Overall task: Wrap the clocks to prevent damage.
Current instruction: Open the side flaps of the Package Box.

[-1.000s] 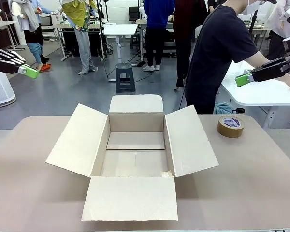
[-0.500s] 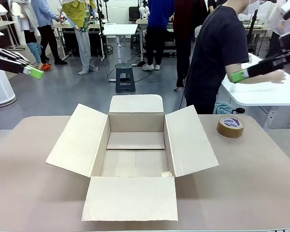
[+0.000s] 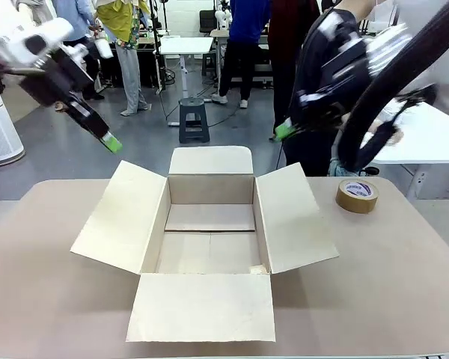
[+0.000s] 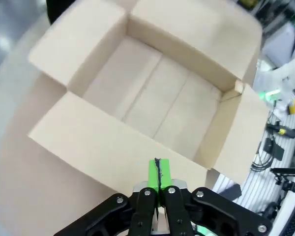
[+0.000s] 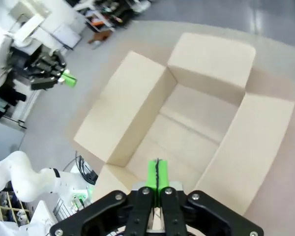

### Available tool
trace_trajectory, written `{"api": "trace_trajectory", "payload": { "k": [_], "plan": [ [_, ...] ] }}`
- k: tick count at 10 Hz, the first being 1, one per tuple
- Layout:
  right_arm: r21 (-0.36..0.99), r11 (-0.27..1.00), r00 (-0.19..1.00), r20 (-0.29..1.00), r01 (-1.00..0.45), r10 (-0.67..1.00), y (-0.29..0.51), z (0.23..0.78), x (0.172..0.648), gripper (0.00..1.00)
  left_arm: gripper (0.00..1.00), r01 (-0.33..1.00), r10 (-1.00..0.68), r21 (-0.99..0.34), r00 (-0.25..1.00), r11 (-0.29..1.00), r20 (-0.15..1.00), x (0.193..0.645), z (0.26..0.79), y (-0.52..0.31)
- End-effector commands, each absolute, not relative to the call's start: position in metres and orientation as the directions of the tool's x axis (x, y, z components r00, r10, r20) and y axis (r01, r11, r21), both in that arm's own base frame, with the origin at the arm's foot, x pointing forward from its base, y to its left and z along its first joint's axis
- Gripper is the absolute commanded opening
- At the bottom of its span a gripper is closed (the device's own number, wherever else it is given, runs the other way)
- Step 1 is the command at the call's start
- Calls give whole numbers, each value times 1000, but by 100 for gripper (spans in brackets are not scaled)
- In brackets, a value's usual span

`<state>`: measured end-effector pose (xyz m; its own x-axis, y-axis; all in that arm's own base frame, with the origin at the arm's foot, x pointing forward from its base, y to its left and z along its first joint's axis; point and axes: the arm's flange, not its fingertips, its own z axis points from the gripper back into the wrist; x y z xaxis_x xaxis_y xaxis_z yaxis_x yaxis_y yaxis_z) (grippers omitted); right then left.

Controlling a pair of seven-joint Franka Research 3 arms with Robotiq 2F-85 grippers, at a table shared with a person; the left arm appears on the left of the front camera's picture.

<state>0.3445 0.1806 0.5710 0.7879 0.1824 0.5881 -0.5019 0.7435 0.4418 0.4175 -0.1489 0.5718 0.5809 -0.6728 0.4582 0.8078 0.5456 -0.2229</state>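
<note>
My left claw [image 3: 111, 142] and my right claw [image 3: 284, 129] are both pressed together and empty, up over the open box [image 3: 202, 307] on the tabletop [image 3: 404, 284].

My left pincer [image 3: 111, 142] hangs raised, angled downward, pads pressed together. My right pincer [image 3: 284, 130] likewise, pads together.
</note>
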Motion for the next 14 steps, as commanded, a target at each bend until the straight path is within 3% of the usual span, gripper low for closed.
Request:
{"api": "trace_trajectory", "payload": {
  "k": [1,3,4,5,9,10,11,14],
  "plan": [
    [436,819,884,435,-373,171,205,558,363,1,0,771,-702,-252,637,585,317,426,558,-162],
    [422,848,906,398,-320,143,218,546,371,1,0,738,-694,-200,674,644,253,431,538,-169],
    [321,800,834,417,-507,362,213,549,367,1,0,761,-707,-189,647,620,284,431,542,-166],
    [410,844,894,416,-345,164,215,534,361,1,0,751,-699,-219,660,623,274,424,533,-173],
    [396,839,889,410,-374,203,215,538,366,1,0,756,-707,-217,654,617,269,427,531,-172],
    [331,910,916,386,-249,110,226,531,353,1,0,590,-552,-100,793,801,258,421,522,-191],
    [229,969,923,385,-98,2,233,525,351,1,0,490,-479,12,847,872,230,413,518,-208],
    [92,993,932,347,77,-104,247,492,361,1,0,288,-314,178,939,941,143,402,498,-235]
  ]
}}
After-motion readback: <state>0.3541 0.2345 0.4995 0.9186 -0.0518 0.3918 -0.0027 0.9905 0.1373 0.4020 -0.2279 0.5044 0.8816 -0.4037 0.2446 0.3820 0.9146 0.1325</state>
